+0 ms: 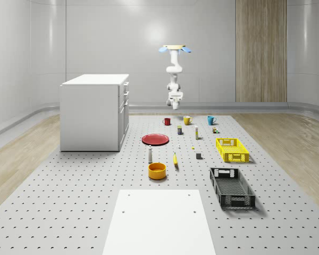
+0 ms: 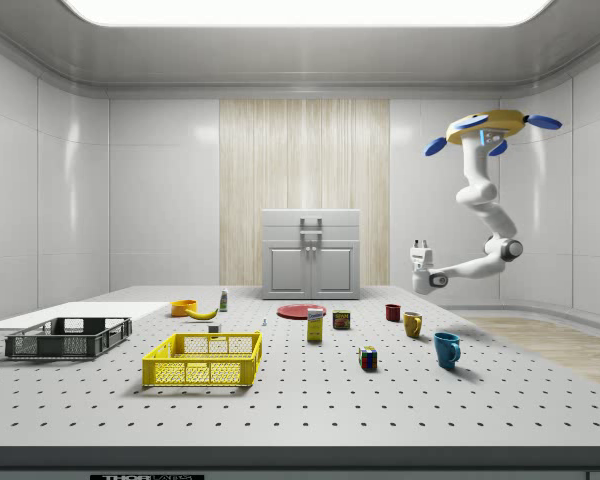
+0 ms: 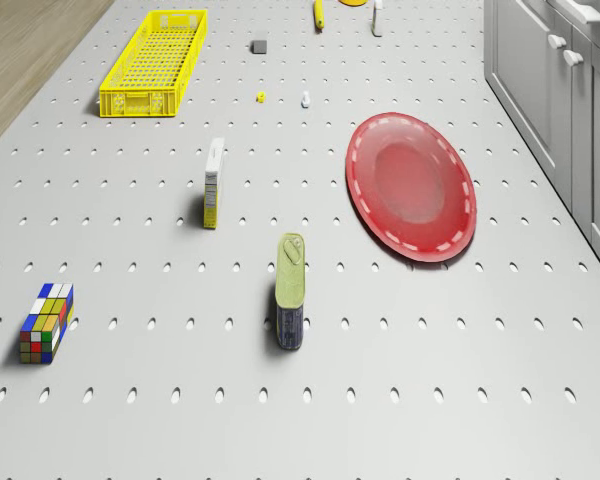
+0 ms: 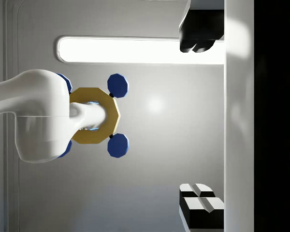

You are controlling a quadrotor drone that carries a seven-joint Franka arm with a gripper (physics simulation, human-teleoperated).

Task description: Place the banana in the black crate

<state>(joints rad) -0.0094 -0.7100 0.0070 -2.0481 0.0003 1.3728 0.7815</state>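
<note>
The banana (image 1: 175,160) lies flat on the table (image 1: 85,202), just beside the orange bowl (image 1: 157,170) and well apart from the black crate (image 1: 232,187), which sits near the yellow crate (image 1: 232,150). It looks light, curved and fairly soft, with a smooth skin that could slip, so a gentle pinch across its thick middle seems the safest hold; from this far off I can't quite tell how its curve is turned.

The drone (image 2: 490,128) hovers high over the far end of the table, near the mugs. Its arm hangs down, then folds at the elbow so the gripper (image 2: 418,247) points upward, back toward the drone. In the wrist view the fingers (image 4: 198,204) stand wide apart, holding nothing.
</note>
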